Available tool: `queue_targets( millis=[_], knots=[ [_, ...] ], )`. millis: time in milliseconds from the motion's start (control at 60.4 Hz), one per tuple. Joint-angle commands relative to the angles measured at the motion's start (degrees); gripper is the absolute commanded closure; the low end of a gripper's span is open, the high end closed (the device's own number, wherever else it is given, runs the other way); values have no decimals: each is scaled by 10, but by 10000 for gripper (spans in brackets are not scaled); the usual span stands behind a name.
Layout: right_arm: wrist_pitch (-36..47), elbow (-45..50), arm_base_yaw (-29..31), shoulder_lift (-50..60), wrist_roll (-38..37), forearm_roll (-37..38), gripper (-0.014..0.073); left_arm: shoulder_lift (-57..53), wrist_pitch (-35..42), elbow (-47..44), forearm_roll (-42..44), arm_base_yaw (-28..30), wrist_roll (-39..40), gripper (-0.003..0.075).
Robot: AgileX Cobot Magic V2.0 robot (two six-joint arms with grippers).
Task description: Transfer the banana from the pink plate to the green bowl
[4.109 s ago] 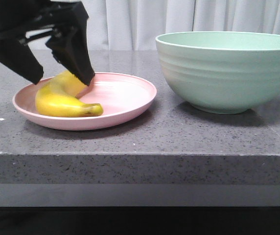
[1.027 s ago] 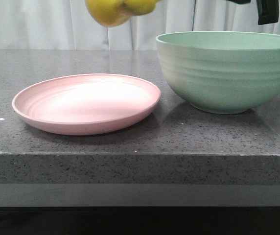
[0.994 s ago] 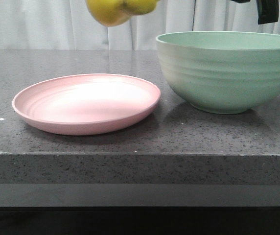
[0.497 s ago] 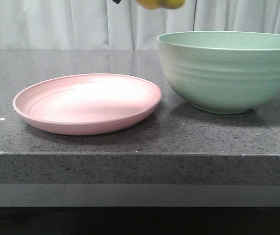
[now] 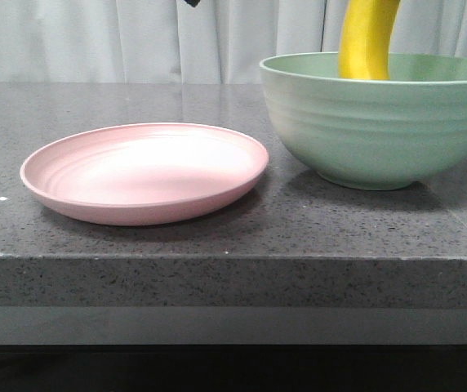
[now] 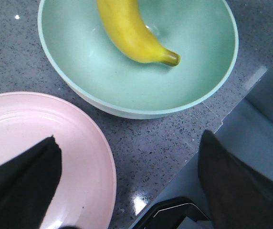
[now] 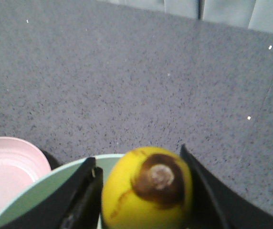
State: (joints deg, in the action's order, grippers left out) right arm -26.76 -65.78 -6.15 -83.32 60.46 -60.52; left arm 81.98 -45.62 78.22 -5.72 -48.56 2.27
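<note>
- front view: the short, plump bright-yellow banana hangs nearly upright with its lower end already below the rim of the deep, ridged mint-green bowl, which stands on the dark speckled stone desk. the shallow pale-pink ridged plate sits bare beside the bowl, near it but apart. no jaws show here; whatever holds the fruit is above the top edge.
- left wrist view: looking down, the banana curves across the bowl's inside, its greenish-dark tip near the middle; i cannot tell whether that tip touches the floor of the bowl. the left gripper hangs over the gap between plate and bowl, its jaws spread wide with nothing between them.
- right wrist view: the right gripper has its jaws closed snugly on the banana's sides, brown end cap facing the camera, bowl rim just below.
- judgement: the step is the release. best to lower until the tip rests inside, then part the jaws gently so the fruit tips over within the bowl, not across the rim.
</note>
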Motion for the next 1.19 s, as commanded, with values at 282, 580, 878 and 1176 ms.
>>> queue_targets(
  millis=[282,580,878,1176],
  knots=[
    [-2,-22,3,-10,7,-13,218,-22,31,20,-3,-6,1,146],
    [0,-23,3,4,7,-12,86,-22,31,20,-4,-6,1,146],
    [1,-23,3,73,7,-11,385,-22,60,20,10,-6,1,341],
    [68,-23,9,123,-46,-12,655,-22,216,37,76,116,1,741]
  ],
)
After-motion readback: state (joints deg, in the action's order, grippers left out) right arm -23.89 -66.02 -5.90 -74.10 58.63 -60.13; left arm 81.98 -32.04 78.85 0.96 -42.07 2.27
